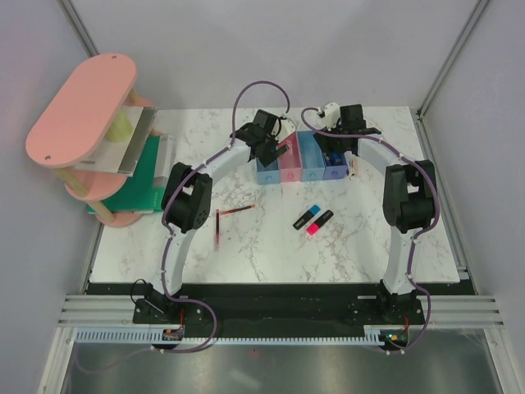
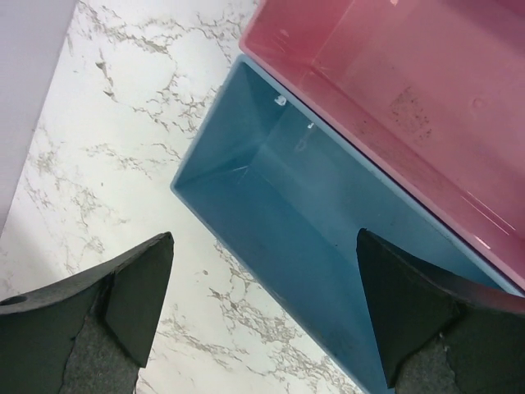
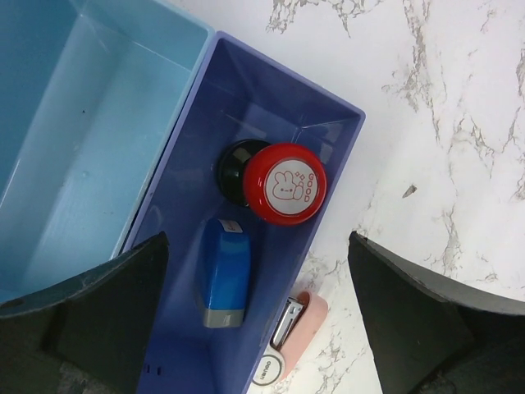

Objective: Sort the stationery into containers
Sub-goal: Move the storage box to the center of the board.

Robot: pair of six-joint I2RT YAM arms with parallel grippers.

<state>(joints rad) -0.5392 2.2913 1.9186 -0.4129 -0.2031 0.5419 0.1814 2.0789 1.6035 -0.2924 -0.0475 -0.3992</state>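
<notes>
We saw left gripper spread empty over light-blue bin; right gripper likewise released above purple bin containing red-capped piece, blue block; pink stapler outside.

The table top is finished in a smooth white marble pattern veined in grey. The light blue bin, pink bin and purple bin are seen as smooth, faintly glossy plastic, and the floor of the pink bin is scuffed. The red-capped piece is glossy plastic. The pads of the left gripper are matt black and grainy.
</notes>
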